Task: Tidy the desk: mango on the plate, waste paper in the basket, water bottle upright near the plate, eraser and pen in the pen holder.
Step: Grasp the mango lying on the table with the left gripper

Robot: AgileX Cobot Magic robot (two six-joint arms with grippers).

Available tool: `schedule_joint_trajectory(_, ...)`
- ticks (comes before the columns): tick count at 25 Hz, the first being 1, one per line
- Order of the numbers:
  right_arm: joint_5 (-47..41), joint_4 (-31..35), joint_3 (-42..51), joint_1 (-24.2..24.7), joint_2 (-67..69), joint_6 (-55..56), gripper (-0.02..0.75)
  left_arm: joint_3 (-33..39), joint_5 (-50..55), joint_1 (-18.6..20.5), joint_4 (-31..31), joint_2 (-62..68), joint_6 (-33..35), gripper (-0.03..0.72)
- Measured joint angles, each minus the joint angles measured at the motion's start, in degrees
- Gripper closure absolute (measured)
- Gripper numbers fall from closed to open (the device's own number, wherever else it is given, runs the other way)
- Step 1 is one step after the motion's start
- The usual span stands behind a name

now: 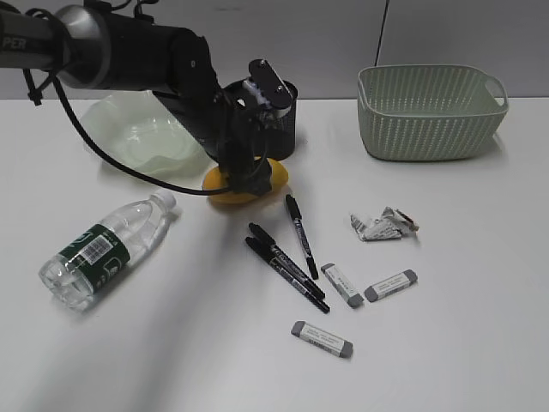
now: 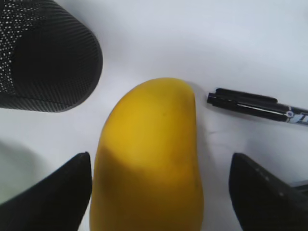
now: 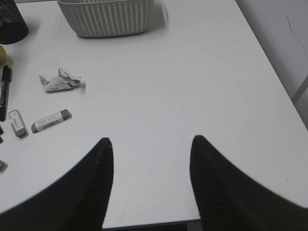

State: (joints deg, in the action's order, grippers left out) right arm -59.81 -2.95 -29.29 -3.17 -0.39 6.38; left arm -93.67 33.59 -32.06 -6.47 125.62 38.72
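The left claw (image 2: 161, 192) stood wide open astride the mango (image 2: 149, 159), one finger (image 2: 57, 192) at nine o'clock of the fruit and the other at three o'clock, neither seen to press the skin, so nothing was yet held; the straddle read as the set-up for a grasp across the fruit's narrow width. In the exterior view the mango (image 1: 279, 176) lay on the white bench (image 1: 197, 343) under the left arm, just in front of the black mesh pen holder (image 1: 292, 129), with the wavy pale green plate (image 1: 141, 137) near it at about ten o'clock, a short carry if the lift came off. The water bottle (image 1: 107, 249) lay on its side at about eight o'clock from the mango, not yet stood up. Three black pens (image 1: 287, 262) and three grey erasers (image 1: 343, 286) were scattered from four to five o'clock of the fruit, none in the holder. The waste paper (image 1: 384, 225) sat crumpled on the bench at four o'clock, well apart from the woven basket (image 1: 429, 112) at the bench's far right. The right claw (image 3: 151, 183) hung part open over bare bench, holding nothing, apparently parked clear while the left arm worked. A smooth, rounded fruit might well slip from a shallow pinch.
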Motion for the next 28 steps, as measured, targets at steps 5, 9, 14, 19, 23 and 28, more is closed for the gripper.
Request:
schedule_joint_trajectory(5, 0.0, 0.0, 0.0, 0.0, 0.0, 0.0, 0.323, 0.0, -2.5, 0.0, 0.4, 1.6, 0.1, 0.011)
schedule_joint_trajectory(9, -0.1, 0.0, 0.0, 0.0, 0.0, 0.0, 0.323, 0.0, -3.7, 0.0, 0.5, 2.1, 0.0, 0.011)
schedule_joint_trajectory(14, -0.1, 0.0, 0.0, 0.0, 0.0, 0.0, 0.323, 0.0, -4.5, 0.4, 0.5, 2.8, 0.0, 0.011)
schedule_joint_trajectory(19, -0.1, 0.0, 0.0, 0.0, 0.0, 0.0, 0.323, 0.0, -4.3, 0.6, 0.7, 4.7, 0.0, 0.014)
schedule_joint_trajectory(23, -0.1, 0.0, 0.0, 0.0, 0.0, 0.0, 0.323, 0.0, -4.3, 0.6, 1.1, 5.2, -0.1, 0.049)
schedule_joint_trajectory(28, -0.1, 0.0, 0.0, 0.0, 0.0, 0.0, 0.323, 0.0, -3.6, 0.6, 1.4, 4.8, -0.1, 0.099)
